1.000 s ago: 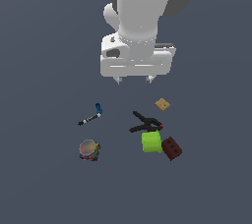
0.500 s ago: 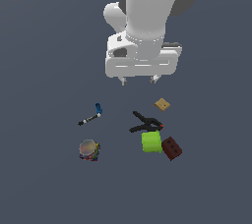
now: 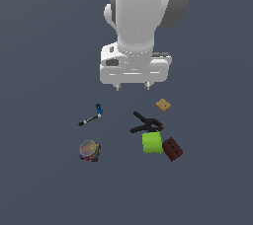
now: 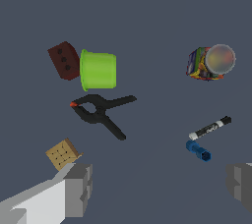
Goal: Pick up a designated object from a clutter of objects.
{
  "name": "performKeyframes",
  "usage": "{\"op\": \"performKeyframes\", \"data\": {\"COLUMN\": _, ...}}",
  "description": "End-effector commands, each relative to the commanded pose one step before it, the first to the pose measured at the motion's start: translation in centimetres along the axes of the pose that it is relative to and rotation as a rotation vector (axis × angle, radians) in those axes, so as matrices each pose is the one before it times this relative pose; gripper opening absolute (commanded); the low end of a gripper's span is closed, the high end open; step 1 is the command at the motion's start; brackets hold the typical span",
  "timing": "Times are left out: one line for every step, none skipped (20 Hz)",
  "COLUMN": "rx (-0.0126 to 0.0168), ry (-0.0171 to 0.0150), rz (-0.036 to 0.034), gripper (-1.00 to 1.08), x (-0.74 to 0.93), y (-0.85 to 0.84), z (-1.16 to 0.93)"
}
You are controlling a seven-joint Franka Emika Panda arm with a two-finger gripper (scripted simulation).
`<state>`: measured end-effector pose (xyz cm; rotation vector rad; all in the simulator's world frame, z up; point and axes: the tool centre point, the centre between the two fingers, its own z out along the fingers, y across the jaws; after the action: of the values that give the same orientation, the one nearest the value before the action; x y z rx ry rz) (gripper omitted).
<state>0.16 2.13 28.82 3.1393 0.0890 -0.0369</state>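
Note:
The tiny bright-blue knobbly piece (image 3: 98,108) lies on the grey floor at the end of the thin black-and-white stick (image 3: 89,119); in the wrist view the blue piece (image 4: 199,151) lies beside the stick (image 4: 210,128). My gripper (image 3: 132,86) hangs open and empty above the clutter, toward the exterior view's right of the blue piece. In the wrist view its fingers (image 4: 78,189) stand wide apart, the blue piece nearer one of them.
A multicoloured round can (image 3: 89,150), a black clamp (image 3: 146,123), a lime-green cylinder (image 3: 152,142), a dark brown-red block (image 3: 173,148) and a tan square cracker (image 3: 162,104) lie scattered; they also show in the wrist view: can (image 4: 210,62), clamp (image 4: 101,113), cylinder (image 4: 98,70).
The gripper has moved slightly toward the exterior view's left and down a little. The objects have not moved.

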Motion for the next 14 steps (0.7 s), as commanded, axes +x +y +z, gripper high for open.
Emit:
{"op": "performKeyframes", "data": {"rx": 0.00442, "ry": 0.00074, "rz": 0.01248, "gripper": 1.0, "x": -0.081, "y": 1.075, "z": 1.362}}
{"op": "performKeyframes", "data": {"rx": 0.00197, "ry": 0.00069, "rz": 0.00585, "gripper": 1.0, "x": -0.051, "y": 0.508, "z": 0.635}}
{"op": "performKeyframes", "data": {"rx": 0.00199, "ry": 0.00078, "rz": 0.00638, "gripper": 1.0, "x": -0.068, "y": 0.549, "z": 0.679}}
{"op": "performKeyframes", "data": {"rx": 0.00197, "ry": 0.00086, "rz": 0.00688, "gripper": 1.0, "x": -0.088, "y": 0.589, "z": 0.724}}
{"op": "performKeyframes", "data": {"rx": 0.00195, "ry": 0.00095, "rz": 0.00747, "gripper": 1.0, "x": -0.112, "y": 0.634, "z": 0.767}}
{"op": "performKeyframes", "data": {"rx": 0.00186, "ry": 0.00105, "rz": 0.00804, "gripper": 1.0, "x": -0.138, "y": 0.677, "z": 0.809}}
{"op": "performKeyframes", "data": {"rx": 0.00174, "ry": 0.00114, "rz": 0.00862, "gripper": 1.0, "x": -0.169, "y": 0.72, "z": 0.85}}
{"op": "performKeyframes", "data": {"rx": 0.00158, "ry": 0.00124, "rz": 0.00923, "gripper": 1.0, "x": -0.203, "y": 0.764, "z": 0.889}}
{"op": "performKeyframes", "data": {"rx": 0.00136, "ry": 0.00132, "rz": 0.00975, "gripper": 1.0, "x": -0.238, "y": 0.801, "z": 0.918}}
{"op": "performKeyframes", "data": {"rx": 0.00106, "ry": 0.00135, "rz": 0.00993, "gripper": 1.0, "x": -0.266, "y": 0.808, "z": 0.911}}
{"op": "performKeyframes", "data": {"rx": 0.00074, "ry": 0.00136, "rz": 0.01001, "gripper": 1.0, "x": -0.293, "y": 0.808, "z": 0.899}}
{"op": "performKeyframes", "data": {"rx": 0.00042, "ry": 0.00137, "rz": 0.01012, "gripper": 1.0, "x": -0.319, "y": 0.81, "z": 0.887}}
{"op": "performKeyframes", "data": {"rx": 0.0001, "ry": 0.00136, "rz": 0.0102, "gripper": 1.0, "x": -0.345, "y": 0.81, "z": 0.874}}
{"op": "performKeyframes", "data": {"rx": -0.00023, "ry": 0.00135, "rz": 0.01022, "gripper": 1.0, "x": -0.369, "y": 0.806, "z": 0.857}}
